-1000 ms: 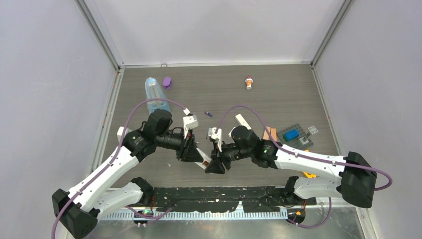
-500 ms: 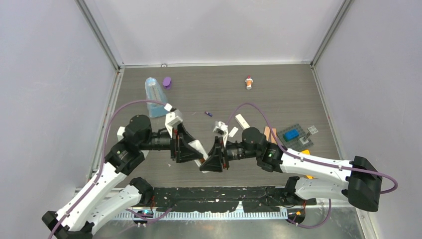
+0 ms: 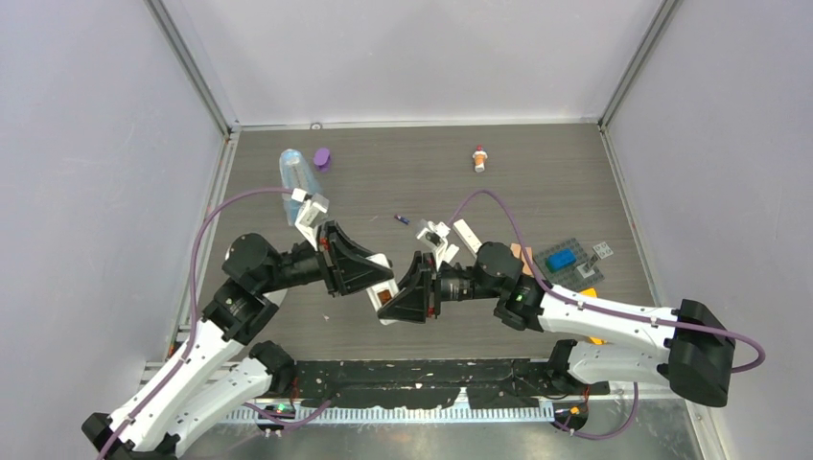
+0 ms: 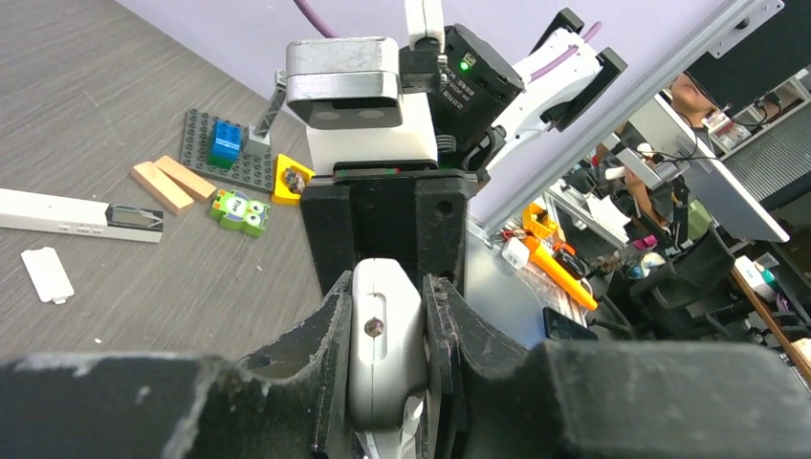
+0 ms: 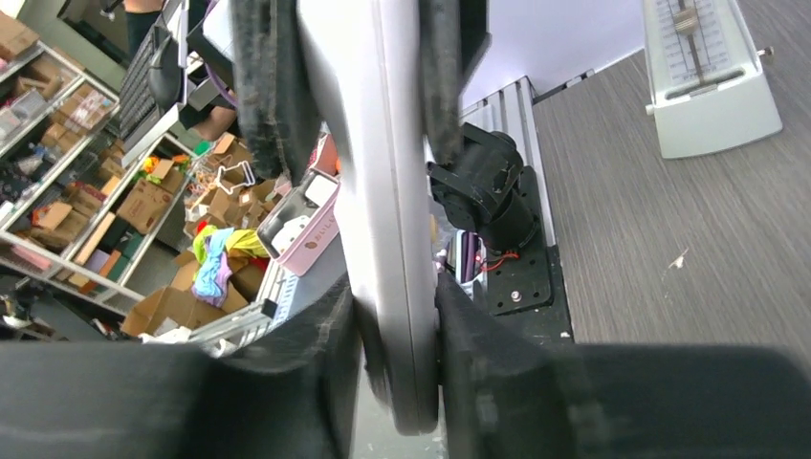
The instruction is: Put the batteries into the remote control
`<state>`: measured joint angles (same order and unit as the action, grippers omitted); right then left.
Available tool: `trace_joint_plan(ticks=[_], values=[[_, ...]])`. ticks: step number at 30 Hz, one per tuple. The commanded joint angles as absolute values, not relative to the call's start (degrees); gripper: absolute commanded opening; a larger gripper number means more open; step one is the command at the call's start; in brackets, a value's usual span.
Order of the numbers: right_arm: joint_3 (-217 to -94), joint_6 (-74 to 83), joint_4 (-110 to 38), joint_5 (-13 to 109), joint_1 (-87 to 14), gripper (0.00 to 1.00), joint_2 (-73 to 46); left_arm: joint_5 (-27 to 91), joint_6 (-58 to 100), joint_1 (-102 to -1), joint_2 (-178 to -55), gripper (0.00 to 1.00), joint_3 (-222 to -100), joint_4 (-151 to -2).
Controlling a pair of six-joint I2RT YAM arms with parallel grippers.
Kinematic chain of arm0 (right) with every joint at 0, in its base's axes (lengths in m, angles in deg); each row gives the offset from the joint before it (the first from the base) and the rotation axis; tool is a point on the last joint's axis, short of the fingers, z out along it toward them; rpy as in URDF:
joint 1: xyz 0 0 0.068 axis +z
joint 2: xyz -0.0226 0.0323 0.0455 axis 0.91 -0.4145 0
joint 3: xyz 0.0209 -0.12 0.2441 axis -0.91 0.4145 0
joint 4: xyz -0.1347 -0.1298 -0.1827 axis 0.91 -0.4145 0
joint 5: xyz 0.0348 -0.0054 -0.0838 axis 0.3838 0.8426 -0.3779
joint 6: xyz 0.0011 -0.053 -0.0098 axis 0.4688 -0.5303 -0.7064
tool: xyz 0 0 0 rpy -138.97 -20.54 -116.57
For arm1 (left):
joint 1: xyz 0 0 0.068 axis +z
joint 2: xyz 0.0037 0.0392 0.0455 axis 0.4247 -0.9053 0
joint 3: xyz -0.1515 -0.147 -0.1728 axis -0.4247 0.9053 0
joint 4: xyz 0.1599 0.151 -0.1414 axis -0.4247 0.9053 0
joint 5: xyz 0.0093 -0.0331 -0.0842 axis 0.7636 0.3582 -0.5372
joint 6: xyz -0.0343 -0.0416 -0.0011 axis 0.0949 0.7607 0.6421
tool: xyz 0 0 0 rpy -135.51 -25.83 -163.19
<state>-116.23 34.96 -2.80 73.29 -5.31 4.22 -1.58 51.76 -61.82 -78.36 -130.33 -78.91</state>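
Shifted slightly, left hand (image 4: 386,304) and right hand (image 5: 394,330), barely open, pinch the remote control (image 4: 385,368).

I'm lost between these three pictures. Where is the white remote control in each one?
Top external: remote control low centre, bridging left claw and right claw.
Left wrist: remote control bottom centre, pinched in the left claw.
Right wrist: remote control, a pale slab running top to bottom, left of centre, in the right claw.
Shared landmark: the grey wood-grain table, in all three.
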Motion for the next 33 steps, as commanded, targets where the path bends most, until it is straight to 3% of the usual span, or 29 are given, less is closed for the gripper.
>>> trace_joint_plan(ticks=[1,2,4,8,14,17,21,27,33], values=[[-117.9,36.9,-3.3,68.0,-5.8,0.49,5.2,1.1,50.1,-62.1,-76.0,0.0,-130.6,-82.3],[-117.8,35.7,-5.2,66.7,-5.8,0.68,5.8,3.3,47.9,-62.2,-75.4,0.0,-131.0,-79.1],[-116.6,34.0,-7.6,60.0,-5.7,0.84,7.7,10.6,42.4,-62.1,-73.6,0.0,-132.6,-69.8],[-116.7,30.6,-16.3,48.1,-5.8,0.91,10.6,27.6,33.7,-62.1,-69.1,0.0,-134.3,-55.6],[-124.6,38.7,-34.2,28.5,-5.7,0.83,4.6,38.3,24.4,-62.1,-60.4,0.0,-134.4,-49.8],[-130.8,49.7,-46.7,22.6,-5.6,0.72,-6.0,37.4,21.8,-62.2,-56.7,0.0,-133.1,-51.4],[-142.5,57.8,-55.9,15.5,-3.7,0.7,-19.4,37.9,20.4,-62.1,-54.6,0.0,-132.5,-51.4],[-160.2,70.8,-70.7,14.6,-2.8,0.67,-36.5,42.0,20.8,-62.2,-53.2,0.0,-132.8,-50.6],[-166.7,79.1,-76.5,16.1,-2.7,0.6,-46.8,46.9,21.8,-62.2,-51.1,0.0,-131.3,-50.8]])
